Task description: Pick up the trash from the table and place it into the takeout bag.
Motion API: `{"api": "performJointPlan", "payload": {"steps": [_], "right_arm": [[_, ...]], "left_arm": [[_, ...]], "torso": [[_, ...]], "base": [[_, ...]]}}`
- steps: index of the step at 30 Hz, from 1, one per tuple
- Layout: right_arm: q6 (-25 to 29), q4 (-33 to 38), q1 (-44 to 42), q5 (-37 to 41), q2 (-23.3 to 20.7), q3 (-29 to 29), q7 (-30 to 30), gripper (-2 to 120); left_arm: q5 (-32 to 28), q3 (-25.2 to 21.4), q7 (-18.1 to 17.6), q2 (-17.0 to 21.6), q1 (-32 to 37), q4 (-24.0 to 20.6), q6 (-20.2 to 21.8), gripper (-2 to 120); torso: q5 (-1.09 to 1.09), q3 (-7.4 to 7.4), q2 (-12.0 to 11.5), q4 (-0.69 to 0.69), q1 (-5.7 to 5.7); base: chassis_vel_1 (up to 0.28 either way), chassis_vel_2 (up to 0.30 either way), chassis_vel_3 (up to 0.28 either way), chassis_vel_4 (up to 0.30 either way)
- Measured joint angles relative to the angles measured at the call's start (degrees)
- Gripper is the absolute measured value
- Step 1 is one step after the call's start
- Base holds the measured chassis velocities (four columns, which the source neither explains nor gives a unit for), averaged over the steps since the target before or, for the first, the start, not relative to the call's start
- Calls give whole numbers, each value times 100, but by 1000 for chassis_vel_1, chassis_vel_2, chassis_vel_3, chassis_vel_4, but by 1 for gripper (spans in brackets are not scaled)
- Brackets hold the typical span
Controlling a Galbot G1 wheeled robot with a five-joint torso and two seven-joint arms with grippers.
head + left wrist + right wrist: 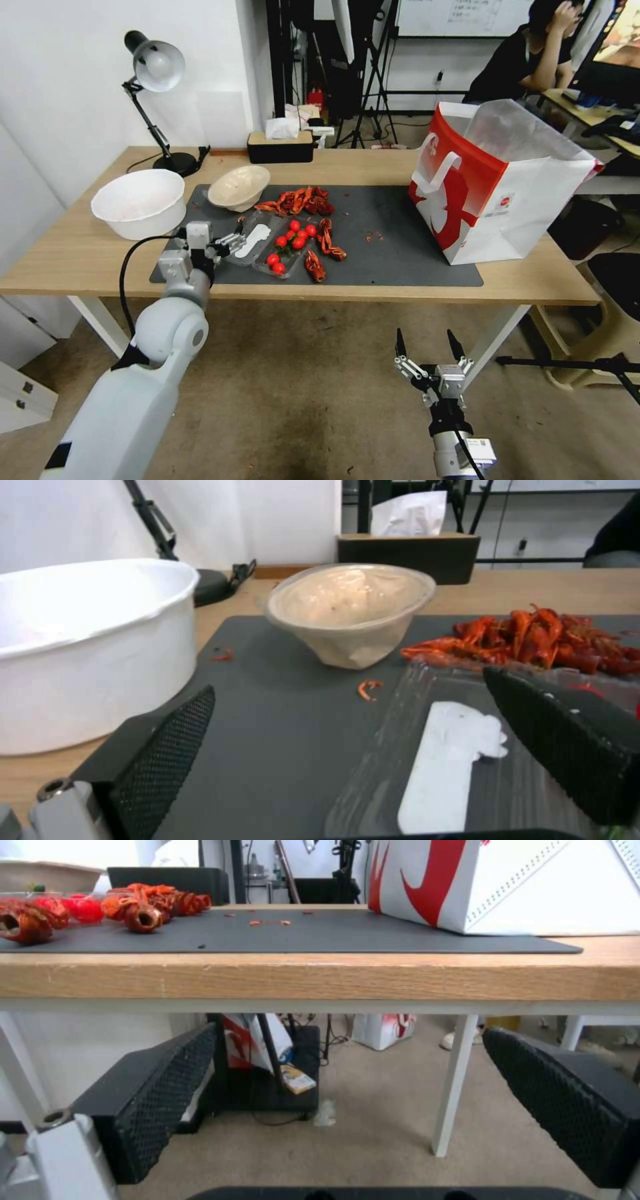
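Progress: nothing visibly bagged; crayfish shells, beige bowl and clear tray lie on the bench.
Takeout bag: upright, well apart from the litter.
Left pincer: spread above and short of the tray's edge.
Right pincer: spread, parked below bench level.

Mat: on surface, centre.
Takeout bag: right end of mat.
Shells: mid-mat, behind tray.
Bowl: mat's left rear.
Tub: left of mat.
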Motion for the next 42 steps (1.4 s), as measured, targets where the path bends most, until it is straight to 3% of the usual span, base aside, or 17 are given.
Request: {"api": "performJointPlan", "payload": {"steps": [10,27,35,36,39,42], "right_arm": [[32,30,-9,-1,2,-17,-16,100],[100,145,-40,-230,-24,13,-28,100],[107,158,-73,-250,-3,16,-27,100],[107,158,-73,-250,-3,16,-27,100],[109,158,-73,-256,7,12,-27,100],[131,163,-73,-256,3,14,-32,100]], "left_arm": [[142,-266,58,-219,385,-150,-111,100],[-43,-281,28,-314,344,-87,-130,100],[-1763,73,-725,-264,-359,257,-168,100],[-1763,73,-725,-264,-359,257,-168,100],[-2754,182,-1124,-336,-876,507,-256,100],[-3204,215,-1287,-425,-1228,720,-362,100]], "torso": [[0,0,0,0,0],[0,0,-1,0,0],[-1,1,-1,0,0],[-1,1,-1,0,0],[0,1,-1,0,0],[1,1,-1,0,1]], "base": [[0,0,0,0],[0,0,0,0],[0,0,0,0],[0,0,0,0],[0,0,0,0],[0,0,0,0]]}}
